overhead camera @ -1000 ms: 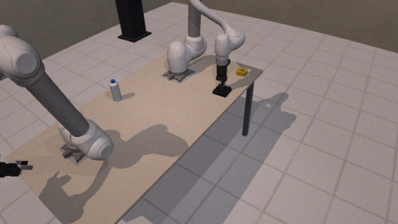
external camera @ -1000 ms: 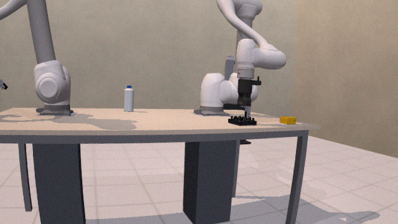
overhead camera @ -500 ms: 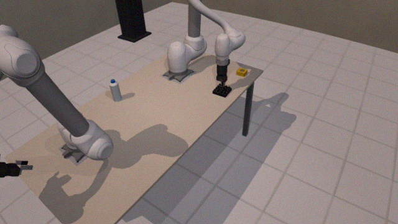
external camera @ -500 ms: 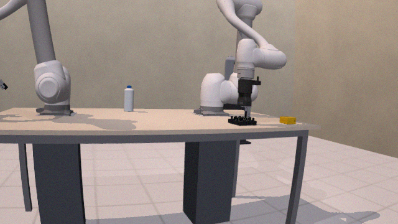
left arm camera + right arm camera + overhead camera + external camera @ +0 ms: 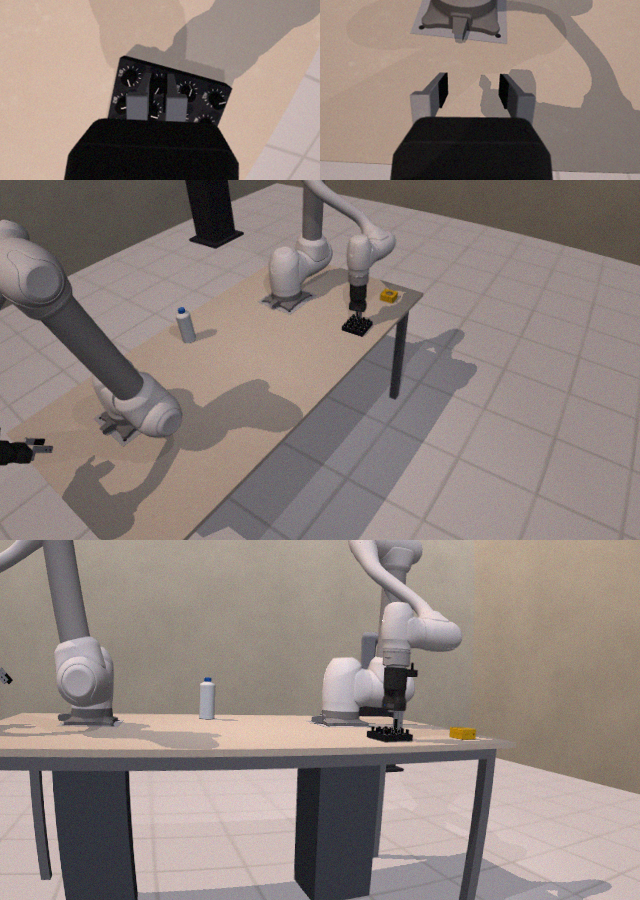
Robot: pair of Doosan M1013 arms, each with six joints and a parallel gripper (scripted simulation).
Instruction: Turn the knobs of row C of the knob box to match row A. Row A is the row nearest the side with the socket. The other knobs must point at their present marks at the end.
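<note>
The black knob box [image 5: 354,331] [image 5: 390,738] [image 5: 141,66] lies flat near the table's front edge and looks tilted in the left wrist view. My left gripper [image 5: 358,316] [image 5: 398,727] [image 5: 158,85] points down and is shut on the second knob from the left in the far row of that view; its white mark points down and left. In that row the left knob [image 5: 129,77] points down, the third knob [image 5: 188,92] nearly down, the right knob [image 5: 217,100] right. My body hides most of the nearer rows; the socket does not show. My right gripper [image 5: 44,445] [image 5: 473,83] is open and empty.
A yellow block [image 5: 389,296] [image 5: 462,733] with a round top feature sits near the table's end, close to the knob box. A white bottle [image 5: 186,328] [image 5: 207,701] with a blue cap stands at the table's back, between the two arm bases.
</note>
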